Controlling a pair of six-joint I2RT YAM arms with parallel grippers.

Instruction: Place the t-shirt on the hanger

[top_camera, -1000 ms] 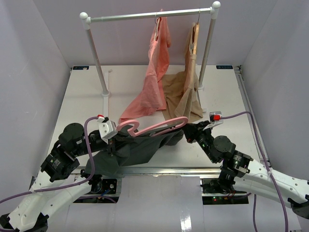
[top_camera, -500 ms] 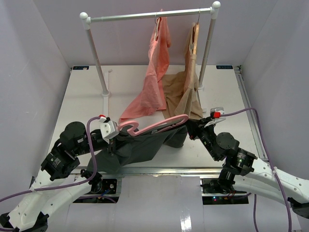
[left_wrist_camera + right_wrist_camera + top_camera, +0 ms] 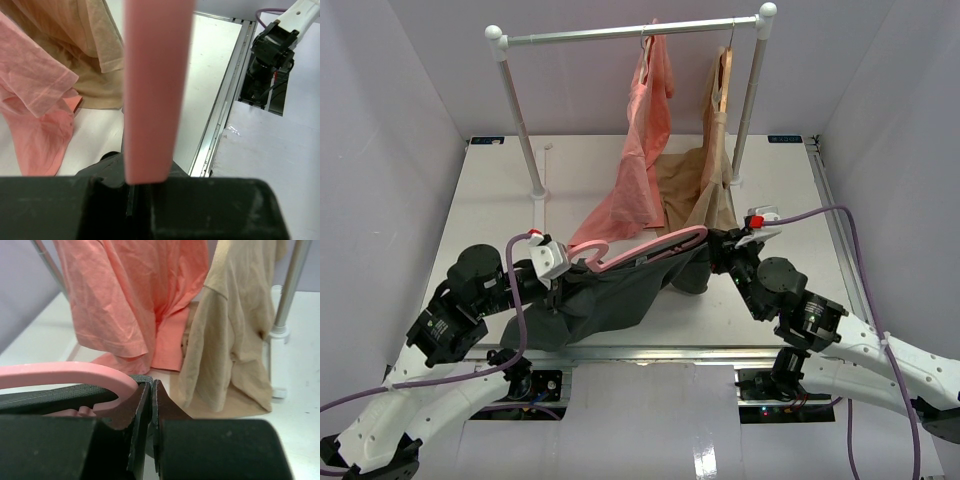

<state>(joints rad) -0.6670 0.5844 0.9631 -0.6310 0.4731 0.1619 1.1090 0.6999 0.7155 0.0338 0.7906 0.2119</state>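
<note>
The pink hanger [image 3: 650, 250] slants across the front of the table, its hook [image 3: 585, 258] at the left. My left gripper [image 3: 560, 275] is shut on the dark t-shirt near the hook; in the left wrist view the pink bar [image 3: 157, 85] passes in front of the jaws of the left gripper [image 3: 135, 185]. The dark t-shirt [image 3: 610, 295] drapes below the hanger onto the table. My right gripper [image 3: 717, 250] is shut on the t-shirt's edge at the hanger's right end. In the right wrist view, the right gripper [image 3: 151, 390] pinches dark t-shirt fabric [image 3: 60, 396] beside the pink hanger [image 3: 65, 374].
A metal rack [image 3: 620, 33] stands at the back, its posts [image 3: 525, 140] on the table. A salmon-pink garment [image 3: 635, 170] and a tan garment [image 3: 705, 190] on a wooden hanger [image 3: 723, 80] hang from it, their hems just behind the pink hanger. The table's front rail [image 3: 650, 350] is close.
The left gripper has barely moved; the hanger's right end rose towards the hanging garments, and the right gripper followed.
</note>
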